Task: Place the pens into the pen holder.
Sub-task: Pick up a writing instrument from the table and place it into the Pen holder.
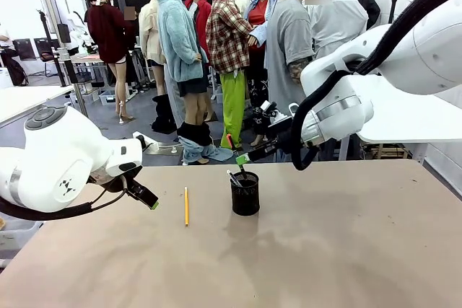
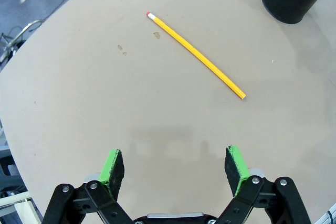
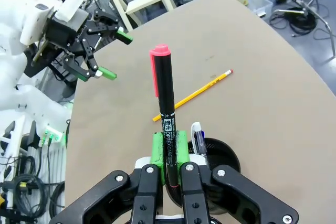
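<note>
You're gripping marker (image 3: 164,93) in right pincer (image 3: 169,148) above pen holder (image 1: 245,193); be centring it before releasing. Left pincer (image 2: 175,166) gaping wide.

Loads of bare tabletop (image 1: 346,250) all round the pencil (image 2: 195,55), nothing crowding it on either side. Holder (image 1: 245,194) stands off to its right, well apart. Over the holder's mouth it's tight though: the right fingers (image 3: 158,148) with the marker (image 3: 165,108) hang there, and a whitish pen (image 3: 198,137) leans inside.
</note>
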`<act>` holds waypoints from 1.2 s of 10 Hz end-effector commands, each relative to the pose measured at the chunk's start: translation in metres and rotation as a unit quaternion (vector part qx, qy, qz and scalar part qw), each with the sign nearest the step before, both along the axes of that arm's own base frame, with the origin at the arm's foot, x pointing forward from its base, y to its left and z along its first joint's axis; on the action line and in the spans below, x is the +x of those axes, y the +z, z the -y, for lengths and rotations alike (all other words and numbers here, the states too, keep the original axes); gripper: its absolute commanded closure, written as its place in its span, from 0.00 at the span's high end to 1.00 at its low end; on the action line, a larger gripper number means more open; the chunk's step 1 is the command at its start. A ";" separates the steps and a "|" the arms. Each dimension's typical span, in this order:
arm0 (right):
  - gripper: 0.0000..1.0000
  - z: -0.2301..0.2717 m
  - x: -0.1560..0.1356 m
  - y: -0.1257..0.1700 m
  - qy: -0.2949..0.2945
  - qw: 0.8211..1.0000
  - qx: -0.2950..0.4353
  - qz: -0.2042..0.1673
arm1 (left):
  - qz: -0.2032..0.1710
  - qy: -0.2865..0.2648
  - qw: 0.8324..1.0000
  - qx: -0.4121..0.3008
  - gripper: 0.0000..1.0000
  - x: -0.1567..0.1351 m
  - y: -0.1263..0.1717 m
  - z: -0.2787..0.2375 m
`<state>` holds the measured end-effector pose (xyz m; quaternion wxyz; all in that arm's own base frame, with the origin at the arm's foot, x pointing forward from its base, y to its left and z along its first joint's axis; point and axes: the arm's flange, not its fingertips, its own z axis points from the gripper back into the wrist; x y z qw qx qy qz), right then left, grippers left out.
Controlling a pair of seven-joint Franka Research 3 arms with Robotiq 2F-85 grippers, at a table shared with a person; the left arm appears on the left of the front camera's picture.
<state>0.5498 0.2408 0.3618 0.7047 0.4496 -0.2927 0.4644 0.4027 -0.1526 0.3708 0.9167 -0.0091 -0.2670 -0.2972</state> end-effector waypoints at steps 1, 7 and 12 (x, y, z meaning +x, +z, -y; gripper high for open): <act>0.00 -0.003 0.001 -0.011 0.002 1.000 -0.002 0.026 | 0.000 0.002 1.000 -0.002 1.00 0.000 0.000 -0.002; 0.00 -0.009 0.002 -0.032 0.019 0.997 -0.038 0.058 | 0.000 0.002 1.000 -0.002 1.00 0.000 0.000 -0.002; 0.55 -0.003 0.000 -0.028 0.015 0.998 -0.036 0.059 | 0.000 0.002 1.000 -0.002 1.00 0.000 0.000 -0.002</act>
